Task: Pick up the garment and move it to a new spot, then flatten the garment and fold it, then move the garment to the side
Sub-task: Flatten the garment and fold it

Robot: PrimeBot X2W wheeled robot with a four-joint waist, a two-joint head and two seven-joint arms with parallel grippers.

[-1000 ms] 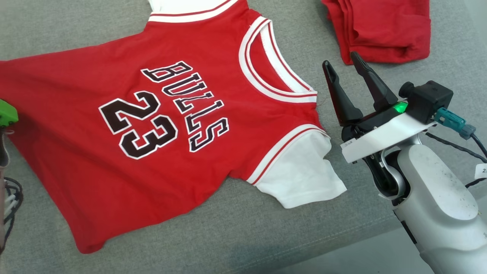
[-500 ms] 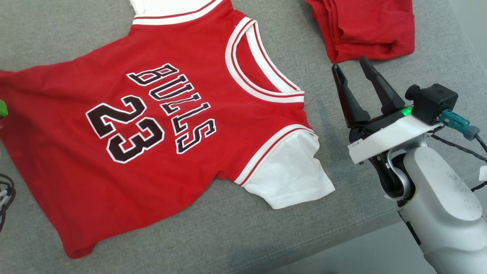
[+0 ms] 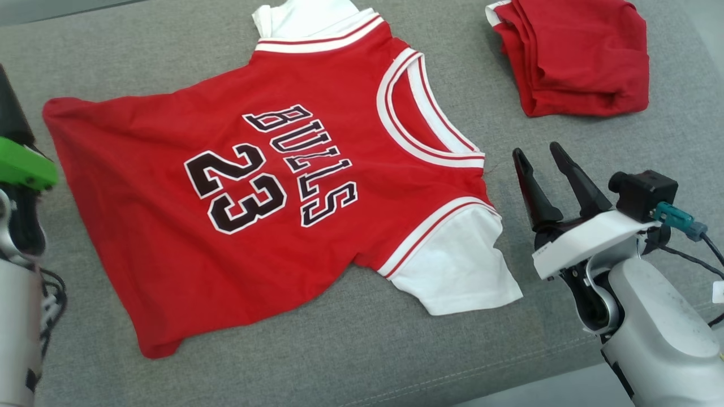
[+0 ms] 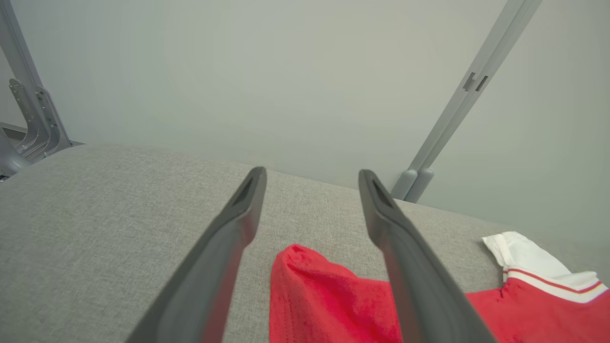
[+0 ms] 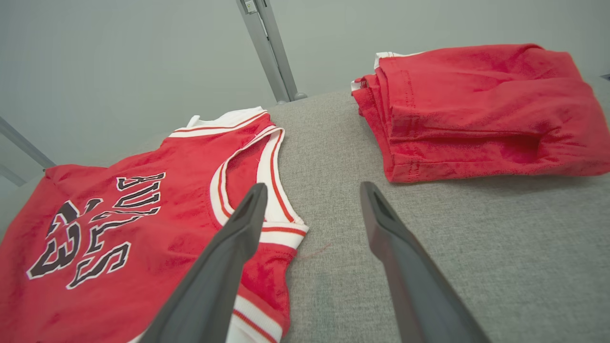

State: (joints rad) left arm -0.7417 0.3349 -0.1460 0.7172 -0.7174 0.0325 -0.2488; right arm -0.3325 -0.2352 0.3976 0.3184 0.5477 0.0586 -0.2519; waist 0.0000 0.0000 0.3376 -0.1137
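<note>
Since a second ago our left pincer (image 4: 310, 174) has let go of the red jersey (image 3: 169, 226), and its fingers now stand spread wide with nothing between them. In the left wrist view the jersey's hem corner (image 4: 305, 271) lies loose on the tabletop, low between the two fingers. Our head camera has shifted as well, so the whole scene sits differently in its view.

We see the jersey spread front-up on the gray padded tabletop (image 3: 339, 350), "BULLS 23" showing, collar toward our right and hem toward our left, a few wrinkles along its near edge. Our right pincer (image 3: 537, 151) hovers open and empty just beside the collar and the near white sleeve (image 3: 458, 271), touching neither. A folded red garment (image 3: 582, 62) lies apart, beyond the right pincer.
</note>
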